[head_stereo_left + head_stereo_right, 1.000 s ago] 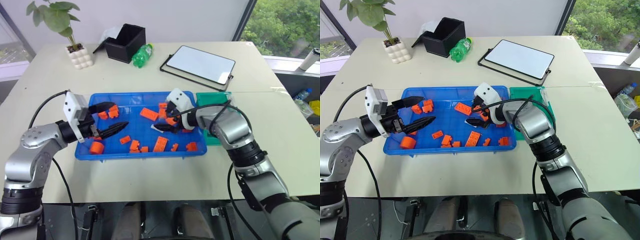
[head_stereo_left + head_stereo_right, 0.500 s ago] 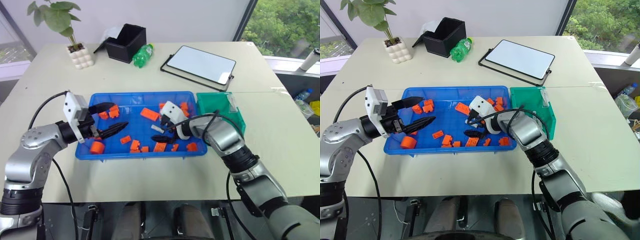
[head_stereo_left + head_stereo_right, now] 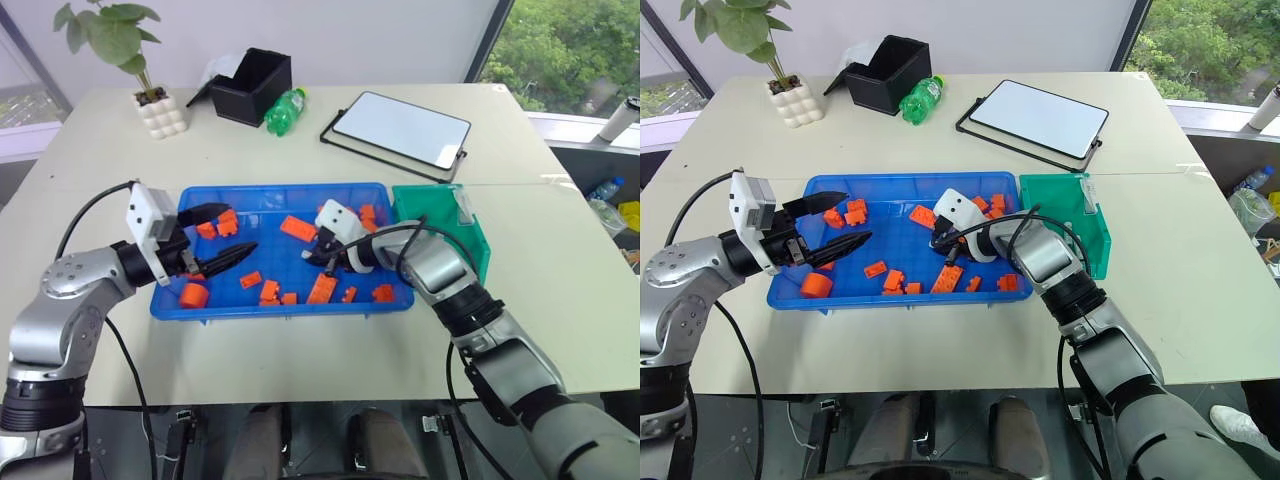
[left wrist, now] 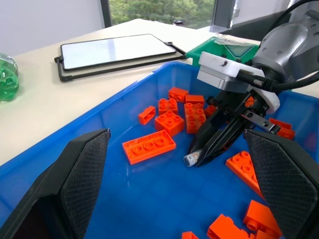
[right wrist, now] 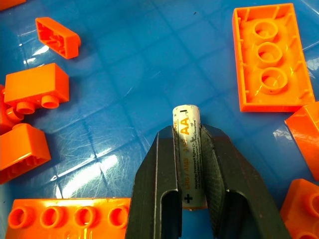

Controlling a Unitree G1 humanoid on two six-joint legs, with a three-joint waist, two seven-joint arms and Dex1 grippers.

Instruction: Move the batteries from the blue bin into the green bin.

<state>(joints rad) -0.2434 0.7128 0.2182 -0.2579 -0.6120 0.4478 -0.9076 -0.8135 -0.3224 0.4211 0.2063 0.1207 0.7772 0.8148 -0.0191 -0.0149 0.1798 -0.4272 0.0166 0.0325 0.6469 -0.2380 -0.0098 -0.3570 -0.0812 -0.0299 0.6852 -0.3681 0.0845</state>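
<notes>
Right gripper (image 5: 189, 164) has just clamped onto a silver-grey AA battery (image 5: 188, 149) low over the floor of the shallow bright-blue plastic bin (image 3: 170, 300), among orange plastic blocks (image 3: 322, 288). Earlier its jaws were spread. Pick secured; small green plastic bin (image 3: 470, 240), beside the blue bin, comes next. Left gripper (image 3: 225, 235) open, unmoved.

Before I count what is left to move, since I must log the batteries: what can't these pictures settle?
- Inside of the green bin: the head views look over its near wall and the right arm crosses it, so the contents stay unclear.
- Other batteries in the blue bin: too small among the orange blocks to pick out.
</notes>
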